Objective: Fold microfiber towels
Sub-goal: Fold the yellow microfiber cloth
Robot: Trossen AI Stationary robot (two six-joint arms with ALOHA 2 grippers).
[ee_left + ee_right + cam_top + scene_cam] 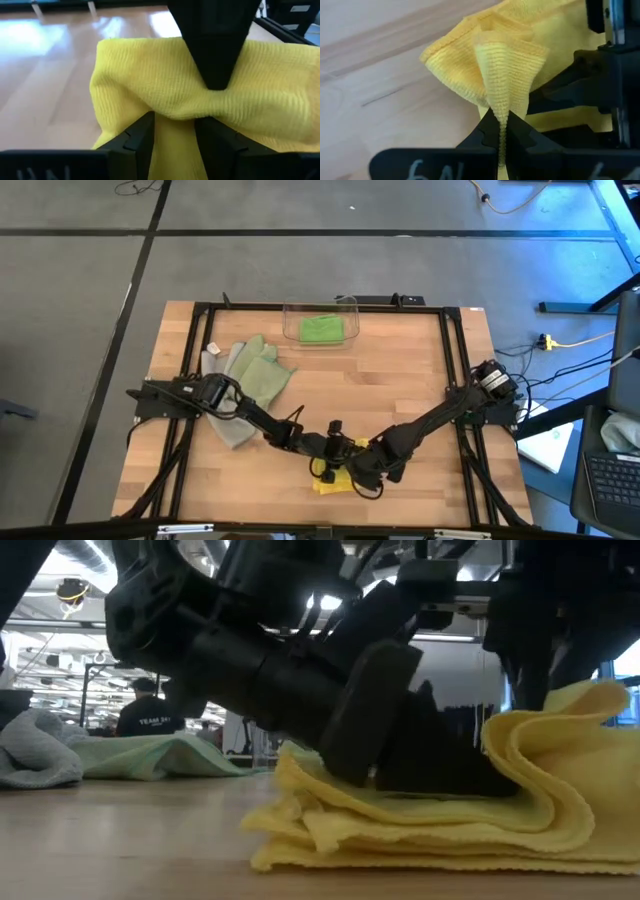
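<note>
Mid-fold on the yellow towel [335, 480] at the table's [420, 400] near edge: right gripper [501, 131] is pinching its edge, left gripper [174, 131] is straddling a fold. Green towel [321, 329] is sitting in the bin [348, 307]; sage towel [262, 372] and grey towel [232, 427] are waiting unfolded.

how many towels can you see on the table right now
4: a yellow towel at the front between both grippers, a sage towel and grey towel at the left, a bright green towel in the bin. More may be hidden.
</note>
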